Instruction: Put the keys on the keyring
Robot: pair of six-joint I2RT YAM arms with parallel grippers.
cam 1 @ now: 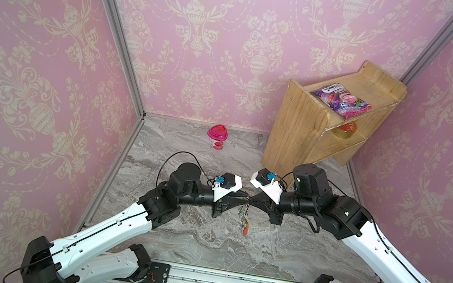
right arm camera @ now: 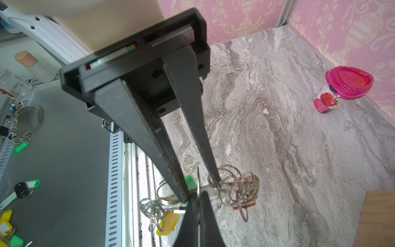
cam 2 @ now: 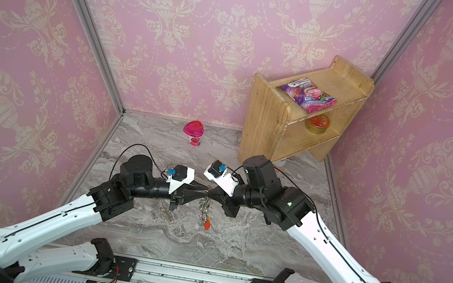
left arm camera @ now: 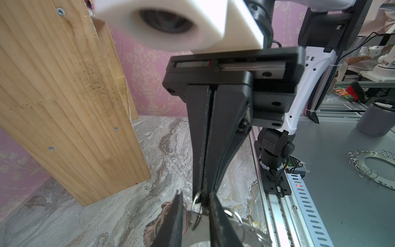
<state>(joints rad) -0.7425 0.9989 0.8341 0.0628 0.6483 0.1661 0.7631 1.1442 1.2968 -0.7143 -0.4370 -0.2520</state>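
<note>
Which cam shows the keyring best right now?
Right wrist view: the keyring sits close, its metal rings and coloured tags sharp. The left wrist view catches only blurred rings at the frame edge. In both top views it is a small hanging clump.

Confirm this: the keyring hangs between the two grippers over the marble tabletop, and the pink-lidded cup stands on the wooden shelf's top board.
Wrong in one respect. Both top views show the pink-lidded cup standing on the marble tabletop near the back wall, not on the wooden shelf, whose top board holds a purple sachet. The keyring does hang between the left gripper and the right gripper.
</note>
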